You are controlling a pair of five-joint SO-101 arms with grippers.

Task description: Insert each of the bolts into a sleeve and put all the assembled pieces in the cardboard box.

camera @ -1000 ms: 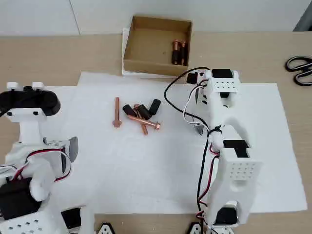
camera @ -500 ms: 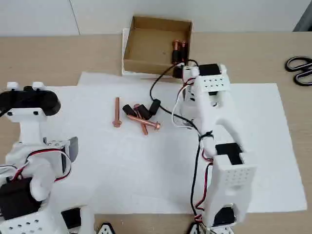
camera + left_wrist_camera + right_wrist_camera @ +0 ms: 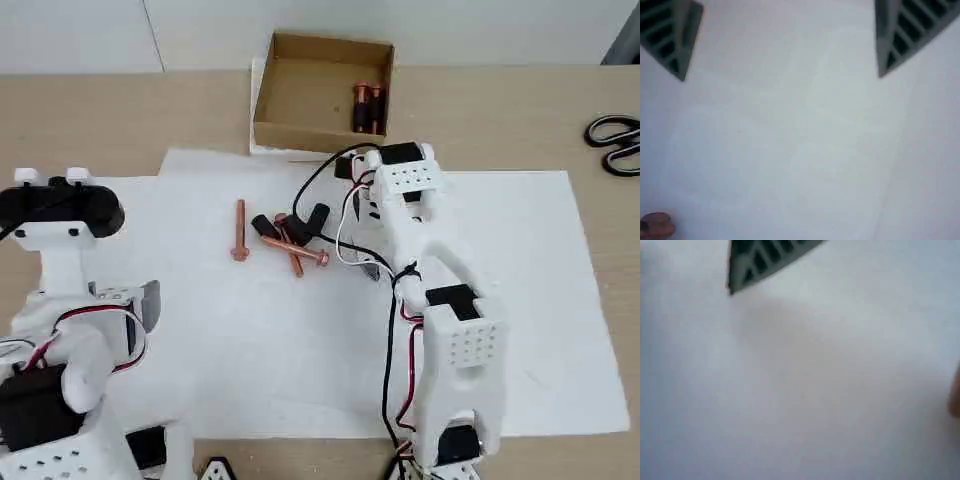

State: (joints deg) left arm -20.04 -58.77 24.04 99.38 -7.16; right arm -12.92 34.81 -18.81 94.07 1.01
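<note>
The cardboard box [image 3: 300,135] at the back holds two bolts in black sleeves [image 3: 366,107] along its right wall. On the white paper [image 3: 250,340] a lone copper bolt [image 3: 240,230] lies left of a pile of black sleeves [image 3: 318,215] and crossed copper bolts [image 3: 297,251]. My right gripper [image 3: 372,266] hangs low over the paper just right of that pile, open and holding nothing; one fingertip [image 3: 765,262] is seen above bare paper. My left gripper [image 3: 780,70] is open over bare paper at the near left, with a bolt head [image 3: 655,225] at the picture's edge.
Black scissors [image 3: 615,140] lie on the wooden table at the far right. The left arm's base [image 3: 60,215] stands at the left edge. Wires [image 3: 340,215] loop from the right arm beside the pile. Bare paper stretches across the near middle.
The right arm has swung left, from in front of the box's right corner to beside the pile, its gripper low over the paper. The left arm has kept still.
</note>
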